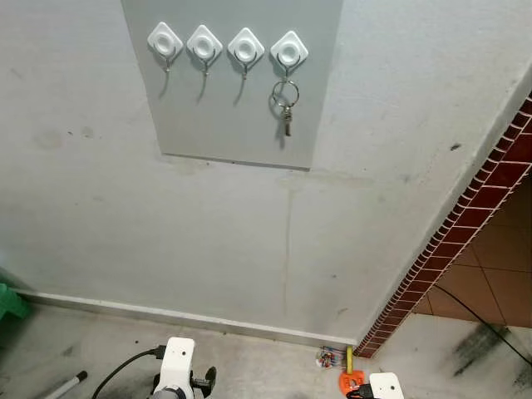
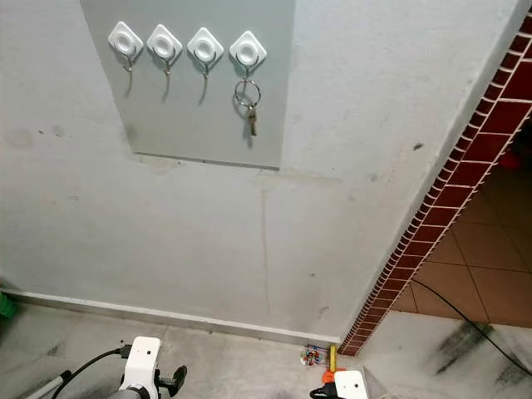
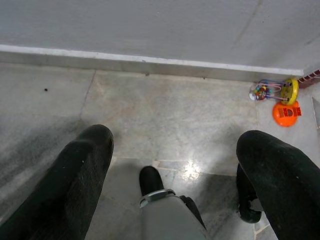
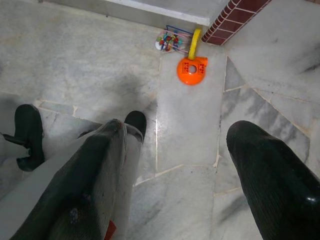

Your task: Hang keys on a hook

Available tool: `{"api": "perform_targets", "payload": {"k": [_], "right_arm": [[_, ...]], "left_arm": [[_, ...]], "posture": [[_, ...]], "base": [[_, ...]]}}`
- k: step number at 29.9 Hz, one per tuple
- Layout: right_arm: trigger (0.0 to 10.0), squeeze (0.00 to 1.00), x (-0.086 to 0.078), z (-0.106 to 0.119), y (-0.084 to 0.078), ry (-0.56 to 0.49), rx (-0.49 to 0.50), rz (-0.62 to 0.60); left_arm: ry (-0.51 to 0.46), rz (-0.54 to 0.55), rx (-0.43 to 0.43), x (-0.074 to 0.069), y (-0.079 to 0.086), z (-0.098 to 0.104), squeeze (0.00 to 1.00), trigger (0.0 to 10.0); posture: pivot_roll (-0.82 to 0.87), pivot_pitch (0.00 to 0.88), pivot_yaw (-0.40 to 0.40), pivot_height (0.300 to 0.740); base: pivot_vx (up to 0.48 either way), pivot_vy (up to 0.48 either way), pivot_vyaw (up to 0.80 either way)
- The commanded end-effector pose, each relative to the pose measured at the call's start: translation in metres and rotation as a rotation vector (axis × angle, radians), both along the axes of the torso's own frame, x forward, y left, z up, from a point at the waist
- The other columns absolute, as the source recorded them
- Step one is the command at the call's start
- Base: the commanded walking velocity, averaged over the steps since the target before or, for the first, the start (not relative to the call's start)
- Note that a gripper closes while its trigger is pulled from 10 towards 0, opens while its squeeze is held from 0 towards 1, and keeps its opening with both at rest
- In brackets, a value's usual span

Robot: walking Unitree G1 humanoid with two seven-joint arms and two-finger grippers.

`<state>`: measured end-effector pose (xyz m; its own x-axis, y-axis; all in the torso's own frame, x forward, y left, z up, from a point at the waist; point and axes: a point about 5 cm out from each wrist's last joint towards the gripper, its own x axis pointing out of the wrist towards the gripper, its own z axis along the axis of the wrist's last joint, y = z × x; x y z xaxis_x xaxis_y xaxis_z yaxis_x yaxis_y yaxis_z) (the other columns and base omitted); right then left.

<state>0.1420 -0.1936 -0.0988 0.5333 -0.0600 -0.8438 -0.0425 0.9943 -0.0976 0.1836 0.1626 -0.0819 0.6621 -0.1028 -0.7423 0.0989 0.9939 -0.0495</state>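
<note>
A key on a metal ring (image 1: 284, 105) hangs from the rightmost of several white diamond-shaped hooks (image 1: 289, 51) on a grey wall panel (image 1: 233, 125). The other hooks (image 1: 165, 41) carry nothing. Both arms hang low, far below the panel. In the left wrist view my left gripper (image 3: 172, 165) is open over the marble floor, with nothing between its black fingers (image 3: 80, 175). My right gripper (image 4: 172, 165) is open too, its fingers (image 4: 270, 180) wide apart above the floor and holding nothing.
A white skirting (image 1: 166, 314) runs along the wall's foot. A red-brick edged opening (image 1: 465, 216) lies to the right, with a black cable (image 1: 490, 328) on the floor. An orange toy (image 4: 191, 68) and a bead toy (image 4: 170, 41) lie near the corner. The robot's foot (image 4: 135, 122) stands below.
</note>
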Motion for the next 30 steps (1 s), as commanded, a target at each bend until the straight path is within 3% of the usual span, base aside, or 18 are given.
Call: {"api": "perform_targets", "payload": {"k": [1,30], "right_arm": [[10.0,0.00,0.0005,0.0001,-0.0001,0.002,-0.002,0.001],[10.0,0.00,-0.0033,-0.0024,0.0059,0.025,0.011,-0.002]], "left_arm": [[0.013,0.006,0.004,-0.0034,0.0002,-0.0019,0.00,10.0],[0.015,0.014,0.008,-0.0041,0.0022,-0.0021,0.00,10.0]], "posture": [[-0.02,0.000,-0.010,0.740],[-0.02,0.000,-0.003,0.740]], "base": [[0.000,0.000,0.00],[0.000,0.000,0.00]]}}
